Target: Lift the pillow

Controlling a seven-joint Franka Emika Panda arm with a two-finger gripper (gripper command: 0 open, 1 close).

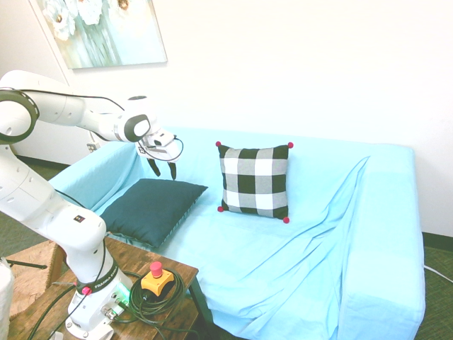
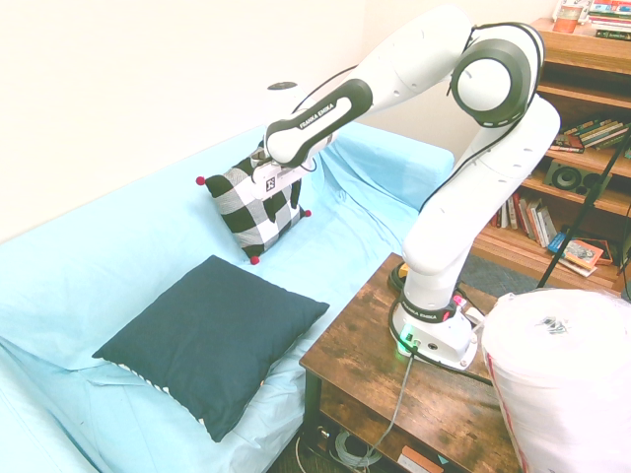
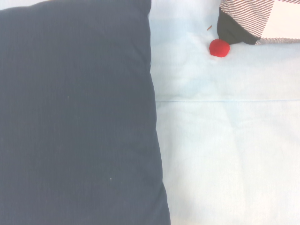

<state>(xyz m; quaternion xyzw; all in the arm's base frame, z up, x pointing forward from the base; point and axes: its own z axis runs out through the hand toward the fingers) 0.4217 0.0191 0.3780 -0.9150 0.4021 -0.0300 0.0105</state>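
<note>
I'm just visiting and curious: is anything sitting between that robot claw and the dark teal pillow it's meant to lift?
Nothing visible is. The gripper hangs open above the back edge of the dark teal pillow, with only air between them. The checked cushion leans against the sofa back off to one side, apart from the pillow.

One dark teal pillow point(image 1: 152, 208), one checked cushion point(image 1: 255, 182) with four red pompoms point(image 1: 290, 145), one wall painting point(image 1: 106, 28)

both exterior views faced the sofa point(image 1: 340, 234) from opposite ends, sharing its pillow point(image 1: 152, 207); the wrist view looked straight down on it, close.
</note>
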